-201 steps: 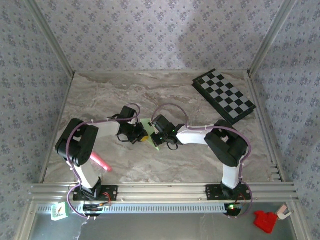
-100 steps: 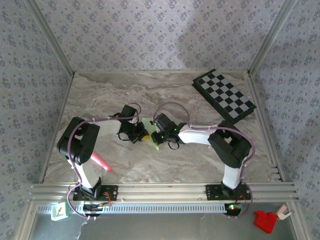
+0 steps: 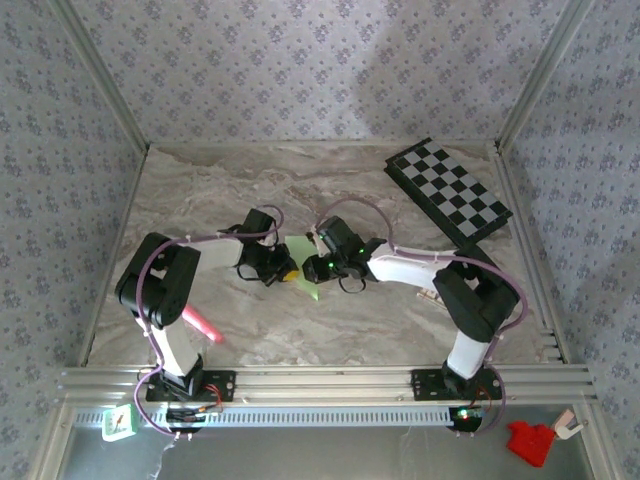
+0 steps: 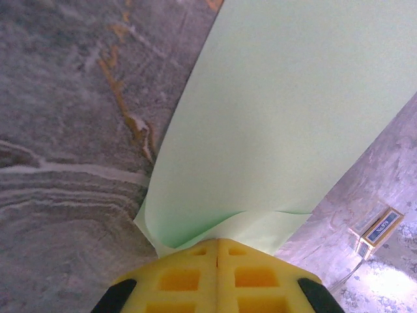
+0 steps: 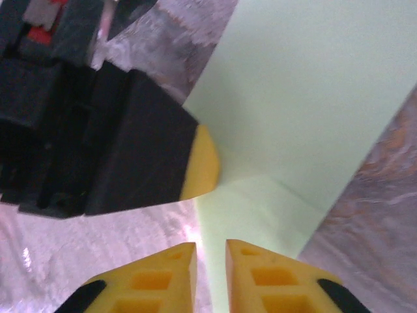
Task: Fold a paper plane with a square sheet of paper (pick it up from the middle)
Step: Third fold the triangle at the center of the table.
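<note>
The square sheet of paper (image 3: 303,256) is pale green and folded over itself into a narrow pointed shape. It sits at the middle of the table between both grippers. My left gripper (image 3: 284,271) is shut on its near edge, and the left wrist view has the yellow pads (image 4: 195,277) pressed together where two curled layers of the sheet (image 4: 280,117) meet. My right gripper (image 5: 211,251) faces it from the other side, jaws a narrow gap apart. An edge of the sheet (image 5: 306,98) runs down into that gap. The left fingertip (image 5: 203,163) is close by.
A black-and-grey chequered board (image 3: 450,192) lies at the back right corner. A pink marker (image 3: 200,325) lies near the left arm's base. A small box (image 4: 376,228) lies on the marble table (image 3: 200,200) beyond the sheet. A red object (image 3: 530,443) sits off the table, front right.
The right gripper has parted its jaws slightly, and its wrist has swung back while the elbow moved right. The left arm and its grip on the paper have stayed still.
</note>
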`<state>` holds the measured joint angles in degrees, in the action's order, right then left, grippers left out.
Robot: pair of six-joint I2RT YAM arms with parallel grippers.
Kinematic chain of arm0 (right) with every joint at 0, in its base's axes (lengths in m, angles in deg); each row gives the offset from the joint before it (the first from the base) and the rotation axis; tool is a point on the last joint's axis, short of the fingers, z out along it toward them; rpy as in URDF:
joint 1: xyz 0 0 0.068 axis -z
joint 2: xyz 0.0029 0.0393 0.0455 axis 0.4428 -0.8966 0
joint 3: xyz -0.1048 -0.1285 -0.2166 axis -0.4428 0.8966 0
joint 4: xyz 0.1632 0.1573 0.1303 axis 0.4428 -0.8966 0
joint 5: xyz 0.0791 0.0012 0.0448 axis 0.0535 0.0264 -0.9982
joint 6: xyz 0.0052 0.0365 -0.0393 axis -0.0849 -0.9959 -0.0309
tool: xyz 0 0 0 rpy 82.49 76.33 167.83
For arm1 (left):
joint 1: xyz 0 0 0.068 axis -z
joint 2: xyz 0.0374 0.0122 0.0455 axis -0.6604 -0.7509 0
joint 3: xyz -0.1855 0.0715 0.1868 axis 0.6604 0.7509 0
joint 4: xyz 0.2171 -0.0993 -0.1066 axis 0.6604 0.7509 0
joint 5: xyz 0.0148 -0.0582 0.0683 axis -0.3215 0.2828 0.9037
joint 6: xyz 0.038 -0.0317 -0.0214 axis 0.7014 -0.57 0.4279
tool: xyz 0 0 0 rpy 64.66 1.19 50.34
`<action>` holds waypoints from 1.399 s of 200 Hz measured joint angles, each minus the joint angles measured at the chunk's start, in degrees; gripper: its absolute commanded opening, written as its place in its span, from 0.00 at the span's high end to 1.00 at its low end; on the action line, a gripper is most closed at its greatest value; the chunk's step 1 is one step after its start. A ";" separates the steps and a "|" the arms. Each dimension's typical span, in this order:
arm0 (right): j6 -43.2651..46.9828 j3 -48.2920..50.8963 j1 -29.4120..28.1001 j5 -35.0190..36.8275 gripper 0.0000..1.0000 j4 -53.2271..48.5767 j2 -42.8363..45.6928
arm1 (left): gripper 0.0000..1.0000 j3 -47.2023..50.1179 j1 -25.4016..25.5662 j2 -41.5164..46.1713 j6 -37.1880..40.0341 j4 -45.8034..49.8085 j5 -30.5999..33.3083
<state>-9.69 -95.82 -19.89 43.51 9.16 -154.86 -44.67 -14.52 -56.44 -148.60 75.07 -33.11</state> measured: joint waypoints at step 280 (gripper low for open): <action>0.24 -3.32 -0.46 -5.99 0.90 -4.59 -8.28 | 0.96 -1.38 0.33 -1.31 0.00 0.87 -0.42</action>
<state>-9.45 -99.14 -20.35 37.52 4.57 -163.14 -46.05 -14.20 -57.76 -148.60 75.94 -33.52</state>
